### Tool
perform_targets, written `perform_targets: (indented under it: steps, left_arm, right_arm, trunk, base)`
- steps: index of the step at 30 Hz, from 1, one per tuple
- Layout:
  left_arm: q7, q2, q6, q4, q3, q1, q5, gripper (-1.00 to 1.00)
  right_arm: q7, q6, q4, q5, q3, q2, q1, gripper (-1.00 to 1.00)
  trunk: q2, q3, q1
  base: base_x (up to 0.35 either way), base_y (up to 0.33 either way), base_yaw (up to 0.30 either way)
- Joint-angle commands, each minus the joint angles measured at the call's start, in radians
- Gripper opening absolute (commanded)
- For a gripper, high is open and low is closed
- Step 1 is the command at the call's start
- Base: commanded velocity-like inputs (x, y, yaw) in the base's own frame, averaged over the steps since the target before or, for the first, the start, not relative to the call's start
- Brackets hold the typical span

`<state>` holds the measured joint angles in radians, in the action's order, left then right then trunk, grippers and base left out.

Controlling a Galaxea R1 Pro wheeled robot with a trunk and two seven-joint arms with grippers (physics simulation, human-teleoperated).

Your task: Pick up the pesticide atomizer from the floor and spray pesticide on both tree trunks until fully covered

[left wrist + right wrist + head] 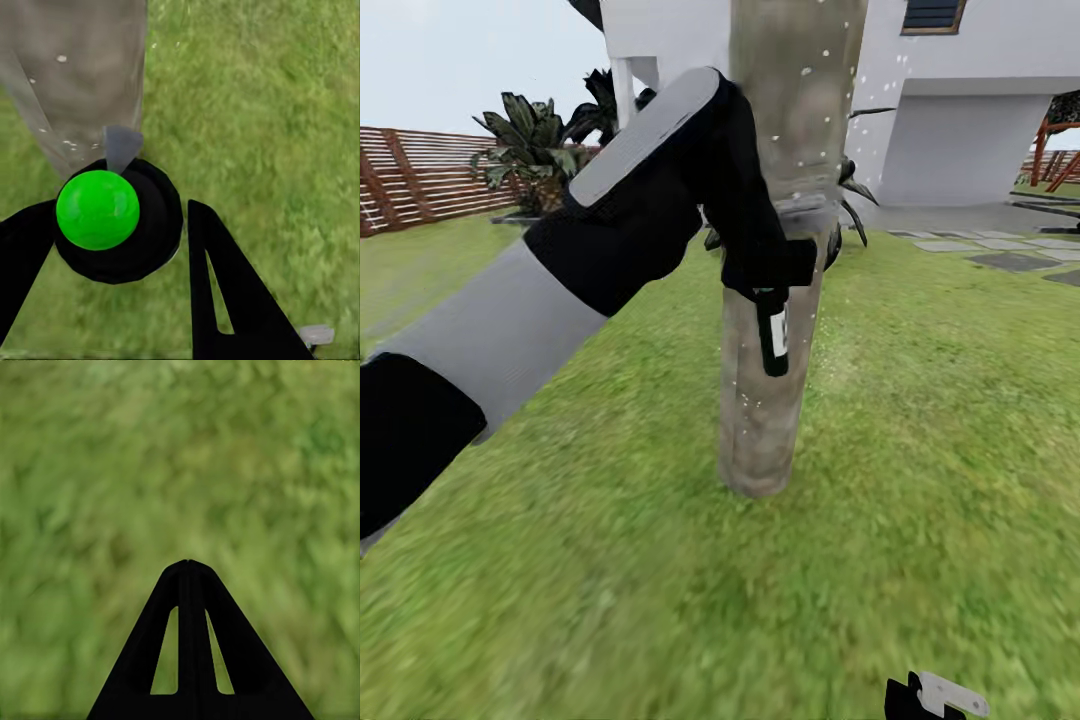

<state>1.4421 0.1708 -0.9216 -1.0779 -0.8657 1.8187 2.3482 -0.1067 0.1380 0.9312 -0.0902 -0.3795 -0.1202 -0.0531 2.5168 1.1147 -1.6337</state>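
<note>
One tree trunk [765, 420], a mottled grey-brown column, rises from the lawn at the centre of the head view. White specks of pesticide [805, 70] dot it. My left gripper [765, 285] is right in front of the trunk, shut on the pesticide atomizer [774, 340], a small black bottle with a white label hanging below the fingers. In the left wrist view the atomizer [97, 210] shows a green round top between my black fingers [217, 285], close to the speckled trunk [82, 75]. My right gripper [935, 695] hangs low over grass, its fingers [187, 607] pressed together.
Green lawn [920, 480] surrounds the trunk. A palm-like plant [530, 140] and a brown slatted fence [420, 175] stand at the back left. The white house [960, 120], paving stones [1010, 255] and a red wooden frame [1060, 150] lie at the back right.
</note>
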Motion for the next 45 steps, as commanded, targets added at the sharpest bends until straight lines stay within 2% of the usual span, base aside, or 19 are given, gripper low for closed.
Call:
perform_targets:
  steps: [1, 2, 4, 5, 9, 13, 17, 18, 20, 22, 23, 27, 30, 34, 38, 42, 45]
  left_arm:
    - [0.023, -0.001, -0.006, -0.016, -0.001, -0.043, 0.007, -1.00]
    - [0.028, -0.002, -0.004, -0.023, -0.001, -0.064, 0.005, -1.00]
    - [0.041, -0.003, 0.001, -0.056, -0.004, -0.182, -0.067, -1.00]
    - [0.041, -0.003, 0.002, -0.062, -0.004, -0.208, -0.089, -1.00]
    - [0.040, -0.005, 0.002, -0.099, -0.005, -0.407, -0.248, -1.00]
    - [0.039, -0.010, 0.001, -0.139, -0.011, -0.563, -0.376, -1.00]
    - [0.037, -0.015, 0.000, -0.154, -0.014, -0.677, -0.477, -1.00]
    - [0.037, -0.015, 0.000, -0.156, -0.015, -0.716, -0.518, -1.00]
    - [0.033, -0.016, 0.000, -0.161, -0.015, -0.764, -0.568, -1.00]
    - [0.028, -0.016, 0.000, -0.163, -0.015, -0.797, -0.602, -1.00]
    - [0.025, -0.016, 0.001, -0.164, -0.015, -0.824, -0.637, -1.00]
    - [0.020, -0.016, 0.007, -0.187, -0.013, -0.883, -0.734, -1.00]
    - [0.020, -0.016, 0.036, -0.223, -0.012, -0.905, -0.761, -1.00]
    - [0.020, -0.016, 0.115, -0.253, -0.011, -0.913, -0.768, -1.00]
    - [0.015, -0.016, 0.129, -0.264, -0.012, -0.916, -0.770, -1.00]
    - [-0.052, -0.016, 0.133, -0.274, -0.012, -0.929, -0.770, -1.00]
    - [-0.070, -0.016, 0.134, -0.276, -0.012, -0.931, -0.770, -1.00]
  right_arm:
    - [-0.002, 0.002, 0.000, -0.009, -0.002, -0.001, -0.001, -1.00]
    - [-0.002, 0.002, 0.000, -0.009, -0.002, -0.001, -0.001, -1.00]
    - [-0.002, 0.002, 0.000, -0.009, -0.002, -0.001, -0.001, -1.00]
    - [-0.002, 0.002, 0.000, -0.009, -0.002, -0.001, -0.001, -1.00]
    - [-0.003, 0.002, 0.000, -0.009, -0.002, -0.001, -0.001, -1.00]
    - [-0.003, 0.002, 0.000, -0.009, -0.002, -0.001, -0.001, -1.00]
    - [-0.004, 0.002, 0.000, -0.009, -0.002, -0.001, -0.001, -1.00]
    - [-0.004, 0.002, 0.000, -0.009, -0.002, -0.001, -0.001, -1.00]
    - [-0.004, 0.002, 0.000, -0.009, -0.002, -0.001, -0.001, -1.00]
    - [-0.002, 0.003, 0.000, -0.009, -0.002, -0.001, -0.001, -1.00]
    - [-0.001, 0.005, 0.001, -0.009, -0.001, -0.001, -0.001, -1.00]
    - [0.002, 0.007, 0.001, -0.010, 0.002, -0.002, -0.001, -1.00]
    - [0.003, 0.009, 0.003, -0.011, 0.005, -0.003, -0.001, -1.00]
    - [0.004, 0.009, 0.003, -0.010, 0.007, -0.003, -0.001, -1.00]
    - [0.004, 0.009, 0.004, -0.010, 0.006, -0.003, -0.001, -1.00]
    - [0.003, 0.009, 0.003, -0.010, 0.000, -0.002, -0.001, -1.00]
    - [0.004, 0.009, 0.003, -0.010, 0.002, -0.002, -0.001, -1.00]
  trunk:
    - [0.001, 0.001, 0.000]
    - [0.001, 0.001, 0.000]
    - [0.001, 0.001, 0.000]
    - [0.001, 0.001, 0.000]
    - [0.001, 0.001, 0.000]
    - [0.001, 0.001, 0.000]
    - [0.001, 0.001, 0.000]
    - [0.001, 0.001, 0.000]
    - [0.001, 0.001, 0.000]
    - [0.001, 0.001, 0.000]
    - [0.001, 0.001, 0.000]
    - [0.001, 0.001, 0.000]
    - [0.001, 0.001, 0.000]
    - [0.001, 0.001, 0.000]
    - [0.001, 0.001, 0.000]
    - [0.001, 0.001, 0.000]
    - [0.001, 0.001, 0.000]
  base:
    - [0.000, 0.000, 0.000]
    - [0.000, 0.000, 0.000]
    - [0.000, 0.000, 0.000]
    - [0.000, 0.000, 0.000]
    - [0.000, 0.000, 0.000]
    - [0.000, 0.000, 0.000]
    - [0.000, 0.000, 0.000]
    - [0.000, 0.000, 0.000]
    - [0.000, 0.000, 0.000]
    - [0.000, 0.000, 0.000]
    - [0.000, 0.000, 0.000]
    - [0.000, 0.000, 0.000]
    - [0.000, 0.000, 0.000]
    - [0.022, 0.000, 0.000]
    - [0.006, 0.005, -0.084]
    - [0.001, 0.212, -0.221]
    - [0.000, 0.322, -0.093]
